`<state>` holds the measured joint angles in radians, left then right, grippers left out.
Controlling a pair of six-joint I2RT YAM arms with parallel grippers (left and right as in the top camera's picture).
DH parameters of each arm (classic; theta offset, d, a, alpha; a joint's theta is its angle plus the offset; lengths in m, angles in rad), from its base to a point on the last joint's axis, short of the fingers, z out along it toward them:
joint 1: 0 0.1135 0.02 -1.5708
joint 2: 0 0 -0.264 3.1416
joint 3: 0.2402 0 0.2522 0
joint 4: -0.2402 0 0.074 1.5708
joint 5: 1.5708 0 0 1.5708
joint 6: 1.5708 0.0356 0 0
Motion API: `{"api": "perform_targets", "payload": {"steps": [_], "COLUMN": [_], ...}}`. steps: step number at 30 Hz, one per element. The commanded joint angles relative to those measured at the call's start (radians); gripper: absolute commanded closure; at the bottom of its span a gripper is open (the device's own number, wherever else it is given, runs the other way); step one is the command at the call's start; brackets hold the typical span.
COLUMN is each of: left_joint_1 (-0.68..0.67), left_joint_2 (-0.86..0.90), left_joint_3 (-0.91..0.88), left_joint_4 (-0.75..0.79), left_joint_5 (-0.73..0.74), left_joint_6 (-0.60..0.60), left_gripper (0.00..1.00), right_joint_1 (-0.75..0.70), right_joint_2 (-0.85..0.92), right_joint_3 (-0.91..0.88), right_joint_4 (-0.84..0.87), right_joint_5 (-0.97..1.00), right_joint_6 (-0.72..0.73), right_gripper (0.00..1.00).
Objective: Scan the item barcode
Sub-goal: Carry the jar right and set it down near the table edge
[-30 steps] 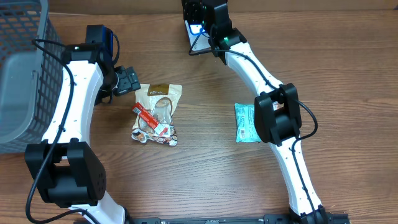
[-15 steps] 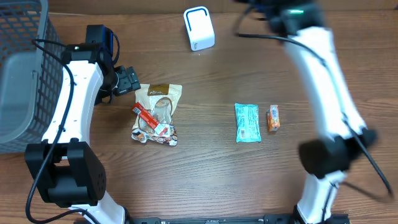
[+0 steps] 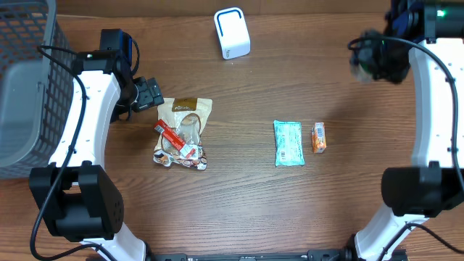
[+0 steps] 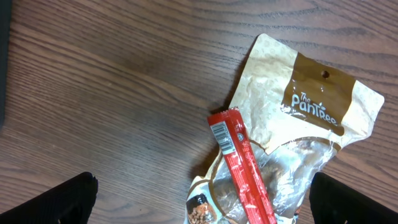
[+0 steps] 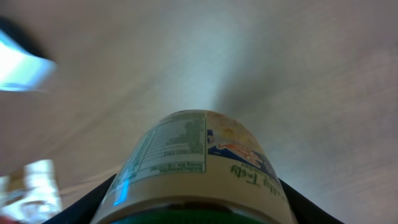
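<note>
Jaws of the right gripper (image 3: 374,59) are seen partly open and closed around a labelled container (image 5: 194,155), a round tub with a printed nutrition panel that fills the lower half of the right wrist view. The dark fingers (image 5: 102,198) are pressed against its two sides. From overhead this gripper is found at the far right of the table (image 3: 239,210), blurred, well apart from the white scanner (image 3: 232,32), which is stood at the far edge near the middle.

The left gripper (image 3: 151,93) is held fully open with nothing between its jaws, just left of the far end of a snack pouch (image 4: 298,124). A red stick packet (image 4: 239,165) is laid across the pouch. Right of centre, a teal packet (image 3: 288,143) and a small orange packet (image 3: 318,138) are placed side by side. A wire basket (image 3: 22,87) is set at the far left.
</note>
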<state>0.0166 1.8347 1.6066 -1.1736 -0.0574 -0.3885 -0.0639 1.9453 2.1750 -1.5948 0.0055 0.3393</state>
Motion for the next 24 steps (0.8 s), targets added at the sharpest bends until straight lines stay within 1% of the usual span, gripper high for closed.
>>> {"api": "perform_targets", "payload": {"steps": [1,4,7,12,13,14,15,17,18,19,20,24], "left_joint_1": [0.0,0.0,0.0,0.0,0.0,0.0,0.0,0.0,0.0,0.0,0.0,0.0], "left_joint_2": [-0.006,-0.006,-0.006,-0.006,-0.006,-0.006,-0.006,-0.006,-0.006,-0.006,-0.006,-0.006], "left_joint_3": [0.016,0.017,0.016,0.017,0.017,0.017,0.017,0.017,0.016,0.016,0.017,0.017], "left_joint_4": [0.003,0.003,0.003,0.003,0.003,0.003,0.003,0.003,0.003,0.003,0.003,0.003], "left_joint_5": [-0.005,-0.005,-0.005,-0.005,-0.005,-0.005,-0.005,-0.005,-0.005,-0.005,-0.005,-0.005], "left_joint_6": [0.015,0.015,0.015,0.015,0.015,0.015,0.015,0.015,0.015,0.015,0.015,0.015], "left_gripper": [0.0,0.0,0.0,0.0,0.0,0.0,0.0,0.0,0.0,0.0,0.0,0.0], "right_joint_1": [-0.055,-0.098,-0.132,-0.168,-0.172,-0.173,-0.174,-0.174,-0.174,-0.174,-0.174,-0.174], "right_joint_2": [-0.002,-0.002,-0.002,-0.002,-0.002,-0.002,-0.002,-0.002,-0.002,-0.002,-0.002,-0.003], "right_joint_3": [-0.153,-0.322,-0.455,-0.618,-0.636,-0.655,-0.674,-0.684,-0.686,-0.686,-0.686,-0.678], "right_joint_4": [0.045,0.145,0.244,0.383,0.4,0.419,0.439,0.447,0.447,0.446,0.446,0.433], "right_joint_5": [0.004,0.003,0.003,0.003,0.004,0.004,0.008,0.022,0.036,0.043,0.045,0.045], "right_joint_6": [0.002,0.002,0.002,0.002,0.002,0.002,0.002,0.002,0.002,0.002,0.002,0.002], "right_gripper": [0.89,0.88,0.88,0.87,0.85,0.78,0.57,0.5,0.44,0.36,0.32,0.25]}}
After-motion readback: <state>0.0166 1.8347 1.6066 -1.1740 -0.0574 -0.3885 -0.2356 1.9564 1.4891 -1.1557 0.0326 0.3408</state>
